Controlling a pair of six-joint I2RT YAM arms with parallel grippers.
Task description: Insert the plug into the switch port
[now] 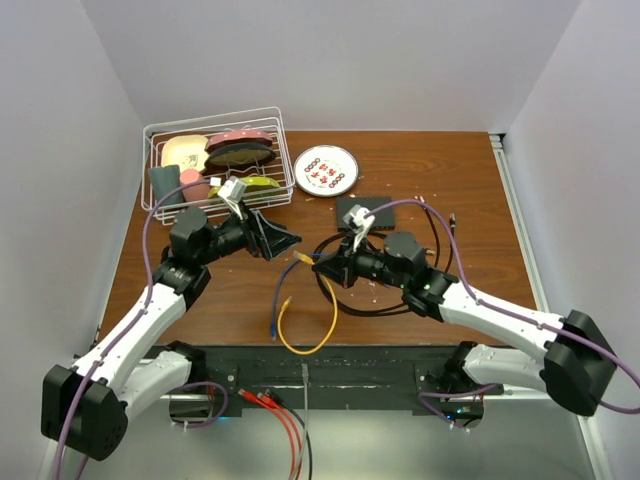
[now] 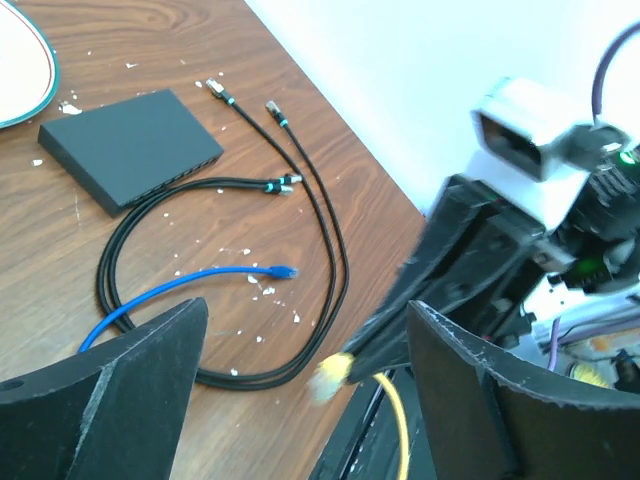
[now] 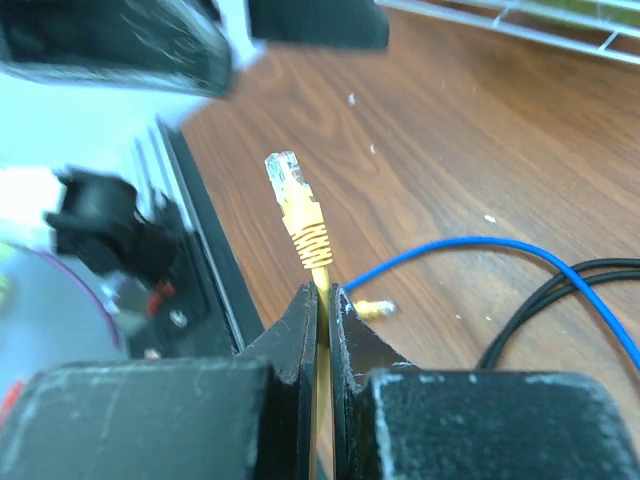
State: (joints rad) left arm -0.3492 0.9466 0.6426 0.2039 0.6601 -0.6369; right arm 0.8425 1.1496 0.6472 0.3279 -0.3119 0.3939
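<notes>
The wooden desk (image 1: 470, 200) carries a white wire basket (image 1: 286, 150) in its far left corner. Over the desk's middle the left gripper (image 2: 308, 325) hangs with jaws spread wide, holding nothing. Facing it, the right gripper (image 3: 322, 295) is pinched tight on the yellow cable (image 1: 334, 318) just behind the plug (image 3: 285, 175), which is raised off the wood. The black switch (image 2: 130, 140) lies flat toward the far edge; along its dark side no single switch port can be made out.
</notes>
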